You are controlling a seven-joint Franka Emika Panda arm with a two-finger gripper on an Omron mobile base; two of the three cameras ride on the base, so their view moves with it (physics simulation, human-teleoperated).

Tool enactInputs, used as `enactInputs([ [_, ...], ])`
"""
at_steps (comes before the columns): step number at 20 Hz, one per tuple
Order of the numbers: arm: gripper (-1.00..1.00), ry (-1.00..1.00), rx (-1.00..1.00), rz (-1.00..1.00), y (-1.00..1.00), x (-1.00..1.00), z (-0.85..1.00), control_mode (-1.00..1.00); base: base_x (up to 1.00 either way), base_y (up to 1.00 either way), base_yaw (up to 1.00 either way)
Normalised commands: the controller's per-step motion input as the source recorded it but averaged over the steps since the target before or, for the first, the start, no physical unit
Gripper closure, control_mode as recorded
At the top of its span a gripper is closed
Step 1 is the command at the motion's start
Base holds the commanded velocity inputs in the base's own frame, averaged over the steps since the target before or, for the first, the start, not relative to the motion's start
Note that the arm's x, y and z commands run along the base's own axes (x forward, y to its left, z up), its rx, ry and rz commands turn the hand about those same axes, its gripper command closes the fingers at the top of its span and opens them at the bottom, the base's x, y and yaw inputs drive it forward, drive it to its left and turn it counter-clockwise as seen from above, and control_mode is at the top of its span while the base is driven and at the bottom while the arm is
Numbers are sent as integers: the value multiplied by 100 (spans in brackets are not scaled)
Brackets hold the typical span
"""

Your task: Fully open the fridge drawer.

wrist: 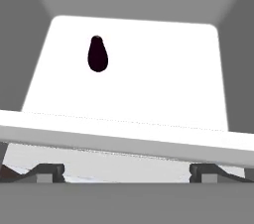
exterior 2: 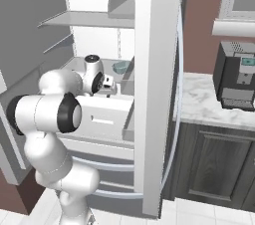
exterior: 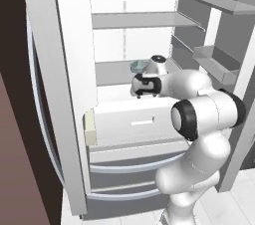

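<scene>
The fridge drawer (exterior: pixel 124 119) is a white box with a slot handle (exterior: pixel 143 122) in its flat front, and it stands partly pulled out of the fridge; it also shows as the drawer (exterior 2: pixel 99 114). My gripper (exterior: pixel 144 88) hovers just above the drawer's front top edge, pointing down and inward, as does the gripper (exterior 2: pixel 107 87). In the hand view the gripper (wrist: pixel 126 172) is open, its fingertips (wrist: pixel 49 171) wide apart and holding nothing. The drawer's front rim (wrist: pixel 124 138) runs right behind them. A small dark pear-shaped item (wrist: pixel 97 54) lies on the white drawer floor.
A glass bowl (exterior: pixel 138 64) sits on the grey shelf above the drawer. The left fridge door (exterior: pixel 55 94) and the right door with bins (exterior: pixel 219 64) stand open on both sides. Curved lower fronts (exterior: pixel 134 164) lie below. A coffee machine (exterior 2: pixel 236 77) stands on the counter.
</scene>
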Motion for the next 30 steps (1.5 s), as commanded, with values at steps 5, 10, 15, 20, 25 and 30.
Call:
enactInputs([
  [5,-100,0,0,0,0,27,-15,-100,0,0,0],
  [10,-100,0,0,0,0,28,-10,-100,0,0,0],
  [15,-100,0,0,0,0,23,-15,-100,0,0,0],
  [20,-100,1,0,0,0,7,-24,-100,0,0,0],
  [25,-100,5,0,0,0,0,-27,-100,0,0,0],
  [30,-100,8,0,0,0,-2,-30,-100,0,0,0],
])
